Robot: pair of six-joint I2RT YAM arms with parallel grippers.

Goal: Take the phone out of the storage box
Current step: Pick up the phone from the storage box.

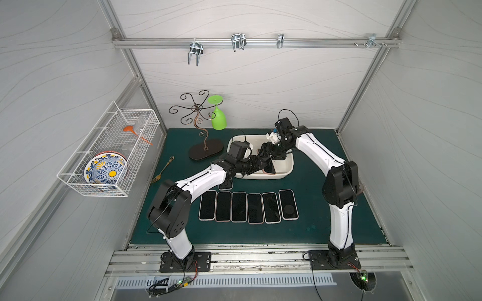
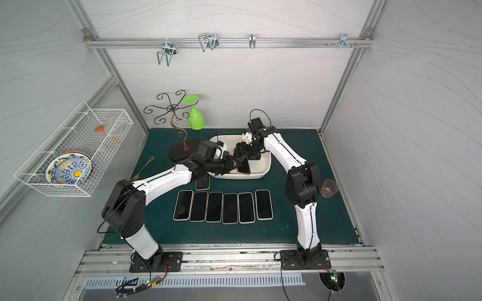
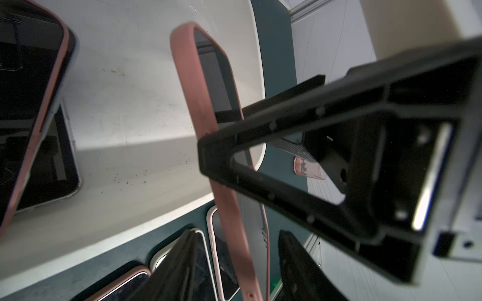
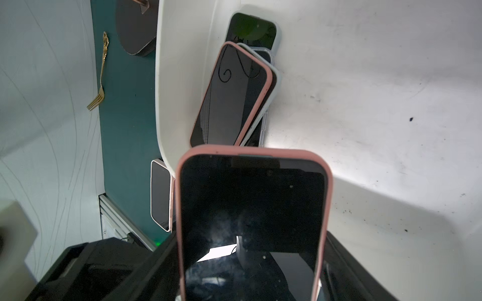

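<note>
The cream-white storage box (image 1: 285,169) (image 2: 264,166) sits at the back of the green mat. A phone in a pink case (image 4: 250,195) (image 1: 270,169) is tilted up above the box floor, near the front wall. My right gripper (image 4: 250,245) (image 1: 272,153) is shut on it across its width. My left gripper (image 3: 238,234) (image 1: 264,162) reaches in from the left. Its fingers stand on either side of the phone's pink edge (image 3: 206,104) with gaps, so it is open. Other phones (image 4: 232,96) (image 3: 31,78) lie stacked against the box's left wall.
Several phones (image 1: 247,207) lie in a row on the mat in front of the box, one more (image 1: 225,185) under my left arm. A metal stand (image 1: 200,130) with a green goblet (image 1: 218,117), a fork (image 1: 163,169), a wire basket (image 1: 104,151) and a pink cup (image 2: 330,188) surround them.
</note>
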